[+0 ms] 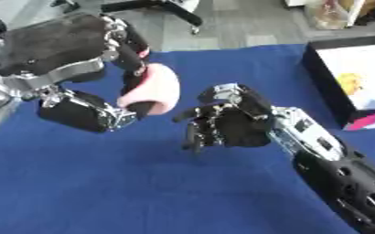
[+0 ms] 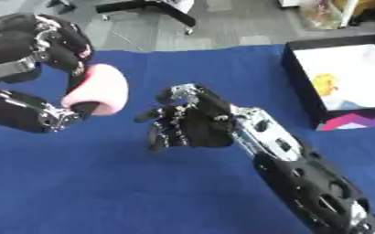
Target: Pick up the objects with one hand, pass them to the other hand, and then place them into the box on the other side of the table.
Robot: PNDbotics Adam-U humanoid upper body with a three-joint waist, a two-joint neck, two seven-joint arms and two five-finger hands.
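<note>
My left hand (image 1: pixel 59 50) is raised above the blue table at the left, its fingers and thumb curled round a pink, rounded object (image 1: pixel 155 88). The pink object sticks out to the right of the hand. My right hand (image 1: pixel 231 119) hovers just right of it, palm turned toward the object, fingers spread and relaxed, holding nothing. A small gap separates the right hand's fingers from the pink object. A black-walled box (image 2: pixel 301 73) with a white floor stands at the right edge of the table; a yellow item (image 2: pixel 327 83) lies inside it.
The blue cloth (image 1: pixel 142 192) covers the whole table. A pink and purple patch (image 2: pixel 352 121) marks the box's front wall. Beyond the far edge are a grey floor and a chair base (image 1: pixel 163 9).
</note>
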